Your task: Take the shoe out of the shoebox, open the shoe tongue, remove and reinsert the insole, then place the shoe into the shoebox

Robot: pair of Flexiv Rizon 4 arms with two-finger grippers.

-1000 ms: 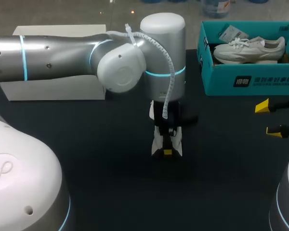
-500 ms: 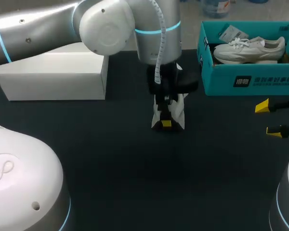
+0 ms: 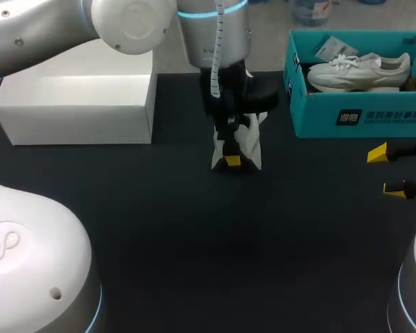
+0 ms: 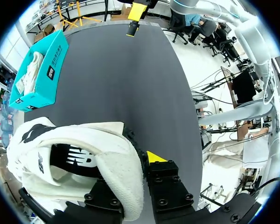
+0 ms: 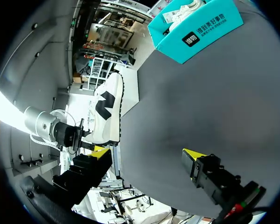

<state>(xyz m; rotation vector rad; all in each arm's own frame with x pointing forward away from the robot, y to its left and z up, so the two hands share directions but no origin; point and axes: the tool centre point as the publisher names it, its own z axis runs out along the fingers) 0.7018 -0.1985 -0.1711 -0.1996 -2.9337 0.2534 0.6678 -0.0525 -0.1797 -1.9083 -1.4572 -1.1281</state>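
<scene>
My left gripper [image 3: 232,160] is shut on a white shoe [image 3: 245,143] with a black logo, holding it off the dark table near the back middle. In the left wrist view the shoe [image 4: 84,149] hangs from the left gripper [image 4: 136,162], its padded heel collar pinched between the fingers and its opening facing the camera. A teal shoebox [image 3: 360,116] stands at the back right with a second white shoe [image 3: 357,69] inside. My right gripper [image 3: 387,171] stands open and empty at the right edge, in front of the shoebox. From the right wrist, the held shoe [image 5: 106,112] appears beyond the open right gripper [image 5: 147,154].
A white box [image 3: 76,104] lies at the back left, close to my left arm. The teal shoebox [image 4: 42,70] shows ahead of the held shoe in the left wrist view, and past the open fingers as the teal shoebox [image 5: 196,28] in the right wrist view.
My left arm has lifted the shoe higher above the table. The right arm has stayed still.
</scene>
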